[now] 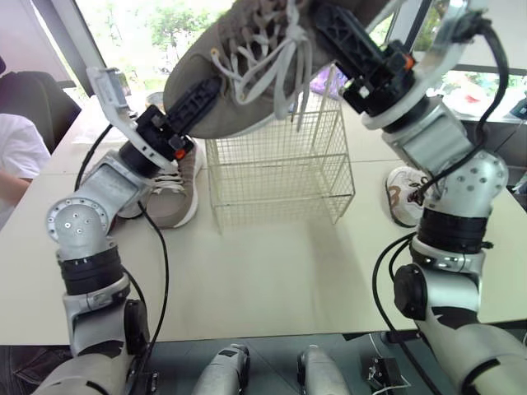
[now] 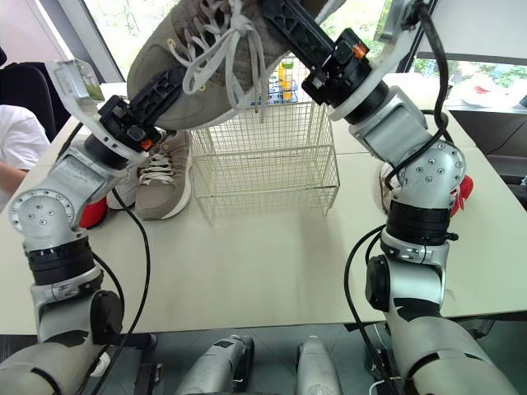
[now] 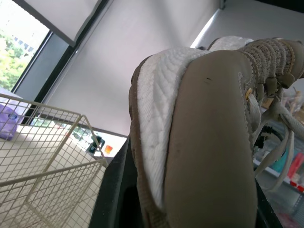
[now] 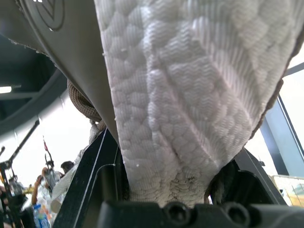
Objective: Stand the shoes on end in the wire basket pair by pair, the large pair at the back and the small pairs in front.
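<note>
A large taupe sneaker (image 1: 247,66) with white laces hangs in the air above the cream wire basket (image 1: 280,169). Both grippers are shut on it. My left gripper (image 1: 193,103) clamps its rounded toe end, where the white sole (image 3: 161,142) shows. My right gripper (image 1: 342,37) clamps the other end from the sole side, and the white tread (image 4: 180,95) lies between its fingers. The matching taupe sneaker (image 1: 177,189) lies on the table left of the basket. Nothing stands inside the basket.
A small white and brown shoe (image 1: 403,193) lies right of the basket, with a red shoe (image 2: 463,193) beside it. Another red shoe (image 2: 92,212) and a white one (image 2: 123,189) lie at the left. A person's white sleeve (image 1: 16,156) shows at the far left edge.
</note>
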{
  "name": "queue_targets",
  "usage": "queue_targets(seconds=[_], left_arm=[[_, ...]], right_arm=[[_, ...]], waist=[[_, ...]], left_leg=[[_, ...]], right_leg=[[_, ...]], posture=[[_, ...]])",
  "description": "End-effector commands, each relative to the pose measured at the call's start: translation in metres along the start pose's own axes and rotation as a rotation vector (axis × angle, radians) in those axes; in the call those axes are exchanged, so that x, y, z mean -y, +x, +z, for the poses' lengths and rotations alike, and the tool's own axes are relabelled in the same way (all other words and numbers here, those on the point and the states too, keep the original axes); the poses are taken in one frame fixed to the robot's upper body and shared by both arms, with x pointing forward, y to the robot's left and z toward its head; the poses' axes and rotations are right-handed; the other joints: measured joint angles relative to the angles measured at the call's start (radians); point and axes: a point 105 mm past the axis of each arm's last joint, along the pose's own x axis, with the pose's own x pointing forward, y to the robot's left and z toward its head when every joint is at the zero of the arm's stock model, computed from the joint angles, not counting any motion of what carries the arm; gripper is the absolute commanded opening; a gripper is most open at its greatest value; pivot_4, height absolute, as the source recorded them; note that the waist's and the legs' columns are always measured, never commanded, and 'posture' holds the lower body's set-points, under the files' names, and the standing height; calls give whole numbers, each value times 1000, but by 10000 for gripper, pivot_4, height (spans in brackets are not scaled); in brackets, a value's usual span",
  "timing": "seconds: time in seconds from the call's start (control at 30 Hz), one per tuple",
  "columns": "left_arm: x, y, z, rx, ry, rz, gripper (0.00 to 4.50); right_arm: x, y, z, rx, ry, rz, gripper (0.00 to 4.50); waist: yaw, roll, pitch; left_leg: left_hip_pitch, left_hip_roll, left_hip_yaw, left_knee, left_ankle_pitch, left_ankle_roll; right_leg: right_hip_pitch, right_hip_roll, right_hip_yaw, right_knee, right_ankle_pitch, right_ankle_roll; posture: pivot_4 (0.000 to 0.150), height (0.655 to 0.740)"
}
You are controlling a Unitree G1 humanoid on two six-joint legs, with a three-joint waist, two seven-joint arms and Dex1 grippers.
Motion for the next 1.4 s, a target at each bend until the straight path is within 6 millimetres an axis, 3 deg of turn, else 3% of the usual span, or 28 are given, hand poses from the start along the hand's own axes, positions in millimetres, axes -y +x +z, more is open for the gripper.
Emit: queue_targets(seconds=[0.03, 0.1, 0.13, 0.37, 0.6, 1.37, 1.4], left_arm=[[5, -7, -6, -94, 70, 11, 30825], [3, -12, -7, -131, 112, 28, 41788], [2, -15, -6, -144, 130, 40, 44585], [-5, -30, -13, -208, 209, 94, 44585], [-1, -31, -21, -211, 223, 95, 44585], [9, -26, -25, -205, 261, 93, 44585], [9, -26, -25, -205, 263, 94, 44944]], right_arm=[[-15, 8, 25, -10, -171, 73, 17465], [-8, 10, 32, -50, -247, 63, 17465], [-4, 11, 36, -69, -286, 59, 17465], [33, 19, 63, -244, -688, 52, 17465], [57, 20, 53, -418, -844, 117, 17465], [93, 8, -7, -700, -710, 100, 17465], [94, 7, -8, -701, -705, 94, 22211]], waist=[[0, 0, 0], [-1, 0, 0], [0, 0, 0], [-2, 0, 0], [-9, 0, 0], [-25, 0, 0], [-25, 0, 0]], left_leg=[[0, 0, 1, 0, 0, 0], [0, 0, 3, 0, -3, 5], [0, 1, 4, 0, -3, 5], [0, 1, 10, -2, -4, 7], [-1, 2, 12, -3, -2, 3], [0, 2, 12, -4, -2, 2], [0, 2, 12, -4, -2, 2]], right_leg=[[0, 0, 1, 0, 0, 0], [-1, 0, 2, 0, 0, 0], [-2, 0, 3, 1, 0, 0], [-5, 0, 7, 1, 0, 0], [-7, 1, 9, 1, 0, 0], [-8, 1, 10, 1, 0, 0], [-8, 1, 10, 1, 0, 0]], posture=[[1500, 7400], [1500, 7400], [1500, 7400], [1500, 7400], [1500, 7400], [1500, 7400], [1500, 7400]])
